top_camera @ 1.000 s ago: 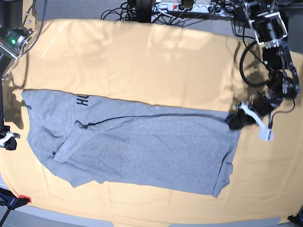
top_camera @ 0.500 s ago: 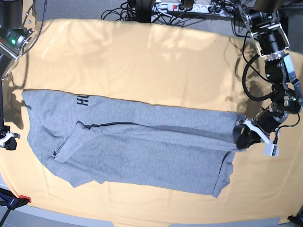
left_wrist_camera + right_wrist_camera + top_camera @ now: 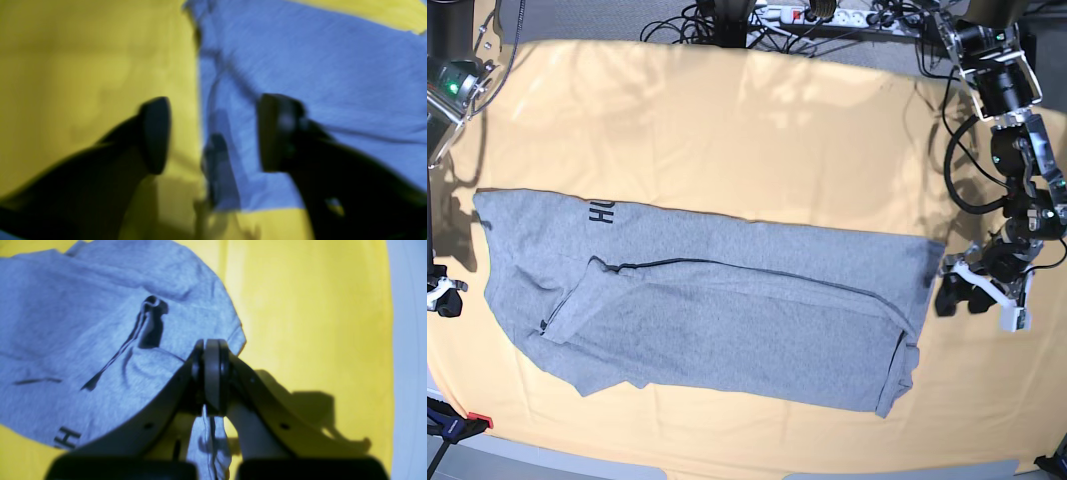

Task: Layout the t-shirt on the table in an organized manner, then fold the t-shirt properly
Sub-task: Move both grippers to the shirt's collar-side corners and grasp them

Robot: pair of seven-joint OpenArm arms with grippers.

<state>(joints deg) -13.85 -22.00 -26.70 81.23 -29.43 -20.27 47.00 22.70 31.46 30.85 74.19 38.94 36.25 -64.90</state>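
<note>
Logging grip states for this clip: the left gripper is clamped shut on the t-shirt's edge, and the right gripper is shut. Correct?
Not quite. The left gripper is open, not clamped: the left wrist view shows its jaws spread apart, with only the t-shirt's edge lying on the table below the gap, nothing pinched. The right gripper is shut, as you said.

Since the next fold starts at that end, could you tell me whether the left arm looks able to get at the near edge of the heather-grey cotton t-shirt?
Probably yes: the left gripper hangs open beside the heather-grey cotton t-shirt edge, nothing between them.
</note>
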